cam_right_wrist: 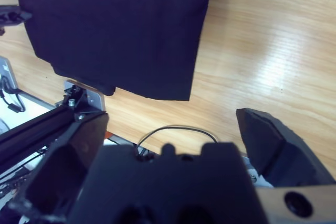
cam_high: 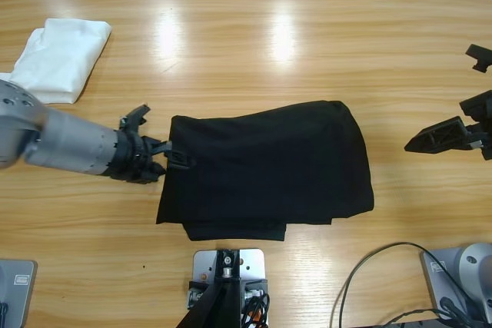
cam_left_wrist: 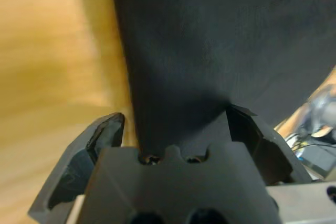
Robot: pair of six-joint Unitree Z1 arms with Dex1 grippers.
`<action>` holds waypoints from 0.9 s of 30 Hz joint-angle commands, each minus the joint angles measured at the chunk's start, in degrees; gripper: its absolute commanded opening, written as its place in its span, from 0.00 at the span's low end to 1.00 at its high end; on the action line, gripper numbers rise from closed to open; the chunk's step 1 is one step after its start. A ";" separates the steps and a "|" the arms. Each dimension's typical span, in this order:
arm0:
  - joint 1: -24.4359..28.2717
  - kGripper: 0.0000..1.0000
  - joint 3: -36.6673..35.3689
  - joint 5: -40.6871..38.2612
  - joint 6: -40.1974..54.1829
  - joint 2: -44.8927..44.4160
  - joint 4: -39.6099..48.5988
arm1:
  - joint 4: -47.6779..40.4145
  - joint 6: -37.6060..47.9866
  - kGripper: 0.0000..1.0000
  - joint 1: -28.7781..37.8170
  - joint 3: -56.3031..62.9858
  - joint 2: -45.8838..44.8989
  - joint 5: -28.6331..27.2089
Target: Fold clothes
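On the wooden table (cam_high: 254,44), the left gripper (cam_high: 173,160) pinches the folded shirt (cam_high: 269,167) edge, right gripper (cam_high: 442,137) wide and empty; tugging risks undoing layers.

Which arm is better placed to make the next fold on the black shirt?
Left. Its pincer is already at the black shirt, at its edge, jaws around the fabric. The right pincer is open, off the cloth.
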 commanded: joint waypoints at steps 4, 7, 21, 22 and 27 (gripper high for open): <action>0.42 0.14 3.55 -6.20 -2.22 8.01 -11.36 | 0.21 -0.54 1.00 0.49 2.00 1.41 -1.00; 0.42 0.00 3.78 -6.34 -1.02 7.63 -11.50 | -0.19 -0.54 1.00 0.49 2.07 1.90 -0.92; 9.33 0.00 4.08 6.05 2.23 -4.17 10.49 | -3.80 -0.52 1.00 0.58 5.89 2.58 0.33; 10.50 0.00 3.08 6.05 2.81 -5.63 14.59 | -4.04 -0.52 1.00 0.56 6.03 2.71 0.40; 13.77 0.00 -0.88 6.93 4.27 -12.03 31.67 | -7.35 -0.35 1.00 0.58 8.05 4.57 1.12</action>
